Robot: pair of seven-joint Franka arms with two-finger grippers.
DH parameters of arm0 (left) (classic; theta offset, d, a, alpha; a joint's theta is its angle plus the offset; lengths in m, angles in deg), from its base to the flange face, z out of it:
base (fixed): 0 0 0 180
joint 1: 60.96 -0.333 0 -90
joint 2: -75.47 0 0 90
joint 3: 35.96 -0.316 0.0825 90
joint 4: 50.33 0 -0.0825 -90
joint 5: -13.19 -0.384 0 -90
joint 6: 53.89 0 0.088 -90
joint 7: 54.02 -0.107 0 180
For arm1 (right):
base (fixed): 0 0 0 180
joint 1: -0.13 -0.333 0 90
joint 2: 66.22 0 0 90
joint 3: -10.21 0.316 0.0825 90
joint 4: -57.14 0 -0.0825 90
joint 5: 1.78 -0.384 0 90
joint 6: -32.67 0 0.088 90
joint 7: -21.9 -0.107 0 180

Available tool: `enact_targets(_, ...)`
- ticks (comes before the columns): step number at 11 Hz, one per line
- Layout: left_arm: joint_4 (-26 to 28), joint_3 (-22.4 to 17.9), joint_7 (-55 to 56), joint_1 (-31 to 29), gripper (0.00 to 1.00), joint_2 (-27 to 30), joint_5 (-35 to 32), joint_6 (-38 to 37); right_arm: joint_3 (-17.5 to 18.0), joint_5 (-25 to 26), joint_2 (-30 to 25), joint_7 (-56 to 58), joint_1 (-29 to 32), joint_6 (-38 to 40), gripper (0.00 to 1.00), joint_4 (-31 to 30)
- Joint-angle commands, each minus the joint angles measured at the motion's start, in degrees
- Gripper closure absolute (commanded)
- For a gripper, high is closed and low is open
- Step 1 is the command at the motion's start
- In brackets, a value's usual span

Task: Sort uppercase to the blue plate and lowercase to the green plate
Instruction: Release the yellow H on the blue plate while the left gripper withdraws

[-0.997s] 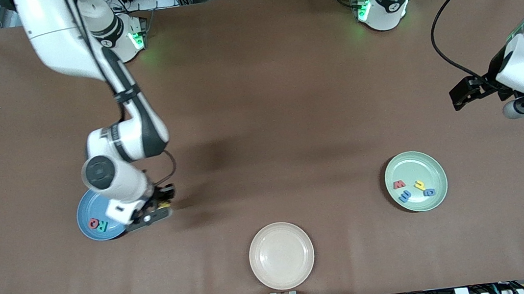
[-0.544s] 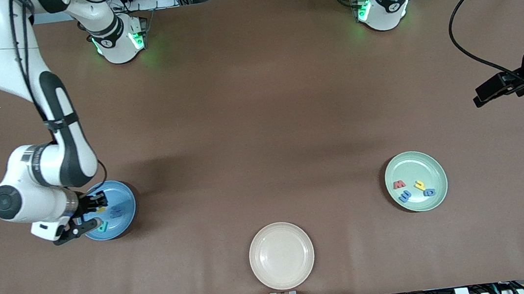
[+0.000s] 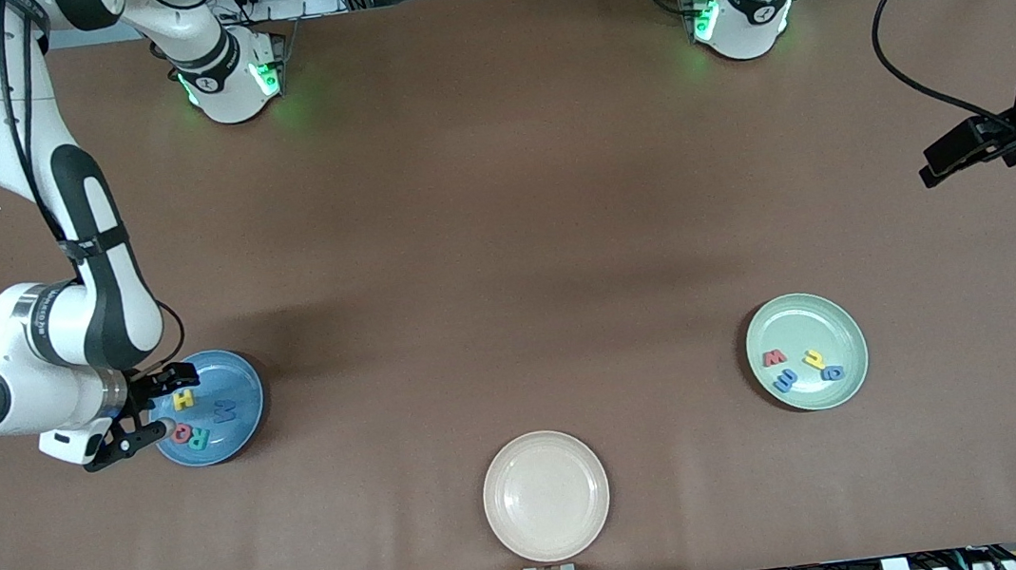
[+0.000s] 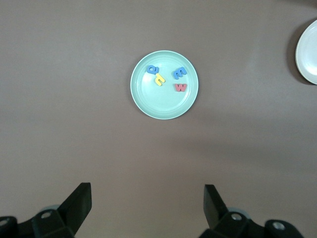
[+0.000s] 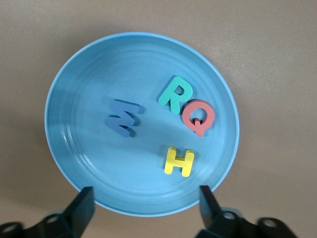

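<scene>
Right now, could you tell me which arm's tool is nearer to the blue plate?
The right. The right tool hangs open over the edge of the blue plate, which holds four letters. The left tool waits open over bare table at the left arm's end, well away from it.

My count: eight foam letters, three plates.
Four capitals, H, Q, R, M; four small letters, w, m, a, yellow one; blue plate, green plate, cream plate.
</scene>
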State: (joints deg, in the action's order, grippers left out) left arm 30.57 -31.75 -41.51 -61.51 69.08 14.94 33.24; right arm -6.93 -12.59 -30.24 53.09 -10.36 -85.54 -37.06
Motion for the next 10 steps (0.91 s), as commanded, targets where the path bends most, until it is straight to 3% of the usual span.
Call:
enact_targets(1, 3.73, -1.91, -2.31, 0.11, 0.00, 3.22, 1.23, -0.29, 0.09, -0.26, -2.93, 0.53, -0.48, 0.53, 0.00, -2.47)
enact_targets(3, 3.65, -2.80, -2.31, 0.20, 0.00, 3.49, 1.32, -0.29, 0.35, 0.52, -8.27, 0.27, -1.02, -1.74, 0.00, -9.21)
enact_targets(4, 3.57, -2.72, -2.22, 0.02, 0.00, 3.40, 1.32, -0.29, 2.53, 4.36, -12.56, -1.82, 0.11, -4.80, 0.00, -14.38)
enact_targets(6, 3.56, -2.54, -2.22, 0.11, 0.00, 3.14, 1.23, -0.29, 12.34, 12.28, -20.83, -11.81, 7.38, -7.03, 0.00, -22.14)
enact_targets(10, 3.56, -2.54, -2.31, 0.11, 0.00, 2.79, 1.23, -0.29, 13.97, 12.84, -29.55, -17.75, 7.33, -3.78, 0.00, -20.69)
